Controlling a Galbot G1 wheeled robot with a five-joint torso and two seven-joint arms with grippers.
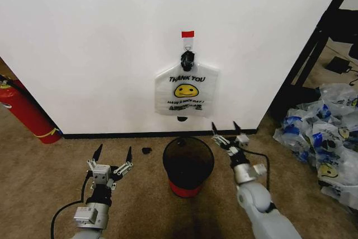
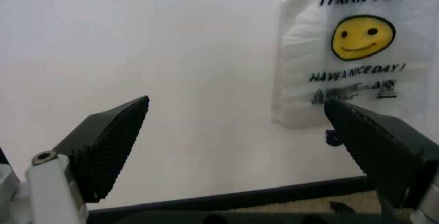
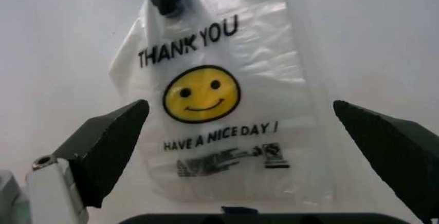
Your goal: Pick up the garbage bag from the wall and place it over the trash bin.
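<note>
Your left gripper point(image 1: 113, 153) and right gripper point(image 1: 225, 127), fingers spread, flanked the dark round trash bin point(image 1: 188, 160); the thin white smiley-face garbage bag point(image 1: 186, 90) hung on the white wall point(image 1: 100, 43).

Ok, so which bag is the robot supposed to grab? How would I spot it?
Look at the big white wall and find the strip of red tape. Just under it, the garbage bag hangs flat from a small hook, right above the trash bin. Unlike the crumpled heap of bags on the floor to the right, it hangs alone, its yellow smiley and "THANK YOU" facing you.

red fire extinguisher point(image 1: 25, 113), bag heap point(image 1: 324, 138)
</note>
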